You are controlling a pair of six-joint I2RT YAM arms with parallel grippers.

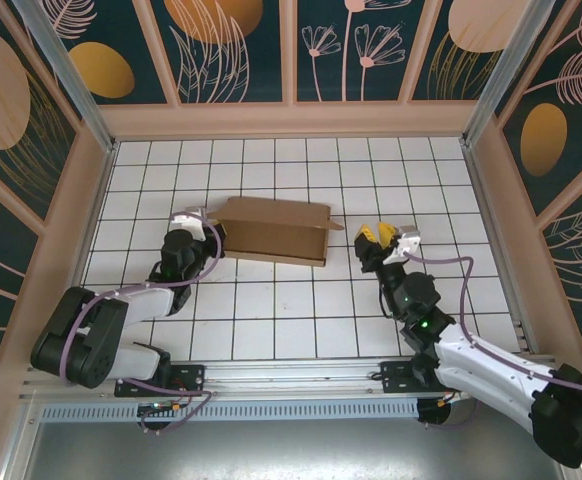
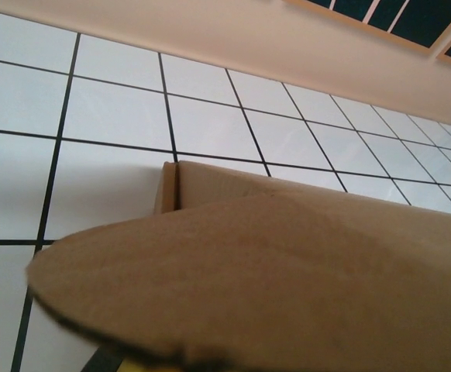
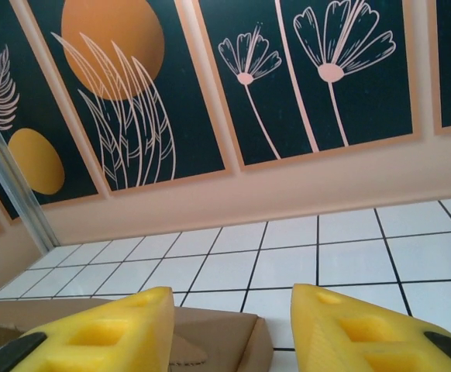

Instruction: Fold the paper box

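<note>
The paper box [image 1: 276, 232] lies midway on the counter [image 1: 271, 315]. The left end effector [image 1: 204, 222] sits at its left end, grip impossible to tell. The right end effector [image 1: 376, 234] hangs released just beside its right end.

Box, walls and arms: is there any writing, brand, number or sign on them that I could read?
None can be read.
The box is plain brown cardboard, with no print on the faces that show.
The walls carry only flowers, leaves and orange discs, no words.
The left arm and right arm show no legible label.
</note>
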